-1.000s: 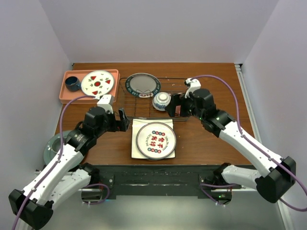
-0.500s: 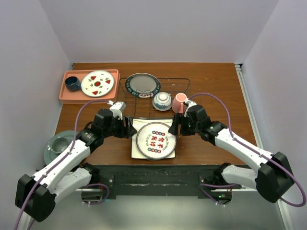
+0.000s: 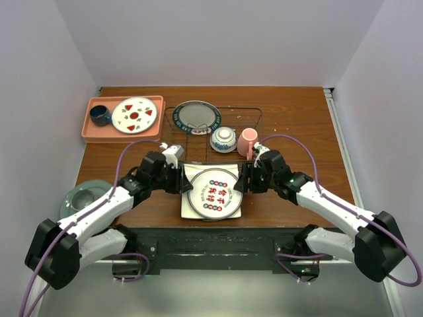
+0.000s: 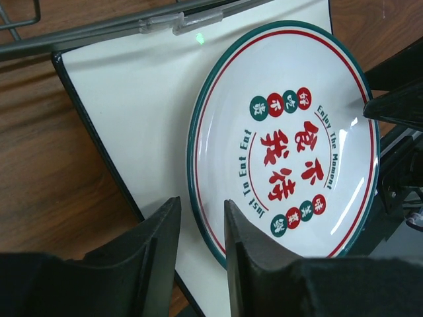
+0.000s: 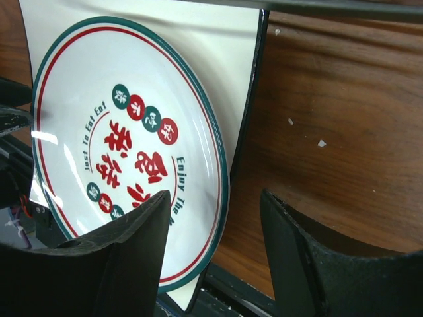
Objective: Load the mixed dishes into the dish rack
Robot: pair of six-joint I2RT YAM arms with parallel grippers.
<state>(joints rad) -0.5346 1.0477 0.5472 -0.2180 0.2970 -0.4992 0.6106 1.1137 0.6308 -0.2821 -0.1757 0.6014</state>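
A round white plate with a green rim and red characters lies on the white square plate at the near centre. My left gripper sits at their left edge. In the left wrist view its jaws stand narrowly apart astride the round plate's rim. My right gripper is at the right edge, jaws wide apart astride both plates' edges. The dish rack behind holds a blue-rimmed plate, a patterned bowl and a pink mug. A pale green plate lies far left.
A salmon tray at the back left carries a white plate with red marks and a dark blue cup. The rack's front wire runs just behind the square plate. Bare wood lies to the right.
Both arms came down and inward from the rack to the stacked plates' sides. Both pairs of jaws have narrowed, the left more. The pink mug now stands uncovered in the rack.
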